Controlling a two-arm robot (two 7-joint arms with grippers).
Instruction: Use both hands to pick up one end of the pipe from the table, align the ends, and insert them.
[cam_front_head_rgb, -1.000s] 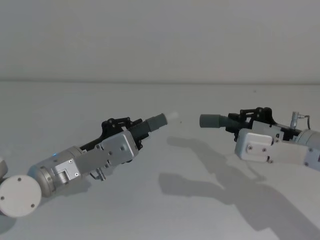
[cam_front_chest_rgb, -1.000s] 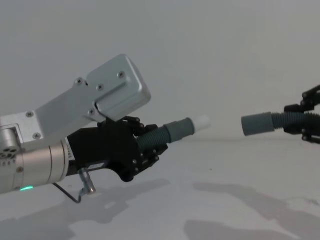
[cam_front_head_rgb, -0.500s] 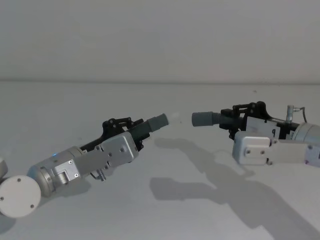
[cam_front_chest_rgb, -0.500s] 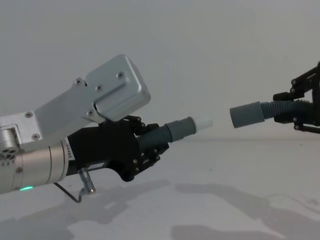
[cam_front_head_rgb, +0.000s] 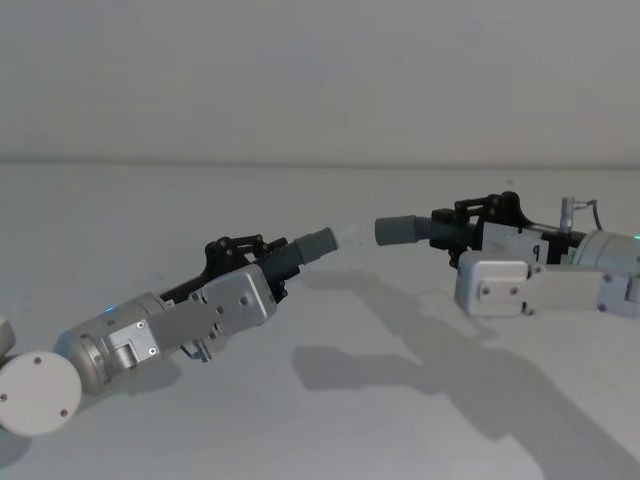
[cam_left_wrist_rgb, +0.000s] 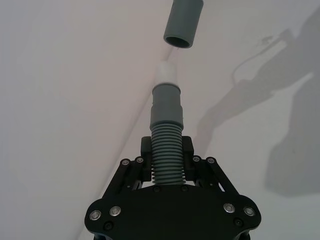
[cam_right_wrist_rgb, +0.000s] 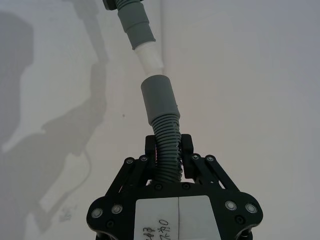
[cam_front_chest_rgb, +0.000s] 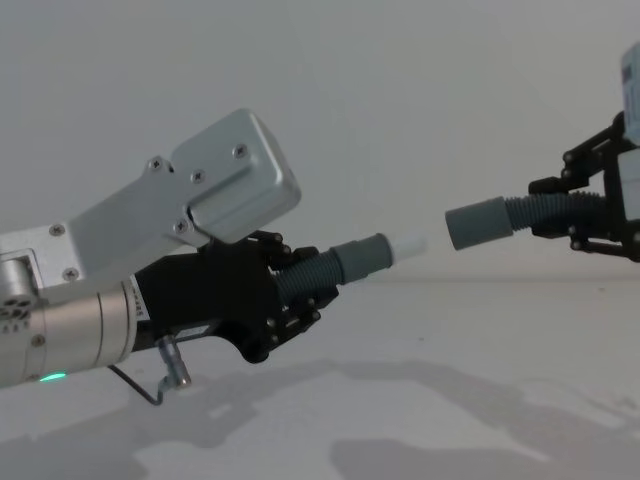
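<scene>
Plain pale grey wall (cam_front_head_rgb: 320, 70), matte white table (cam_front_head_rgb: 300, 430), soft shadows

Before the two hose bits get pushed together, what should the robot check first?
1. Left claw shut on the white-tipped hose: ok.
2. Right claw shut on the other hose: ok.
3. Both hoses lifted off the table: ok.
4. Ends touching: not ok. A gap separates the white tip from the open cuff.
5. Ends lined up: not ok. In the chest view the cuff sits higher than the tip.
6. Cuff wide enough for the tip: cannot tell for sure, though it looks wider in the left wrist view.
</scene>
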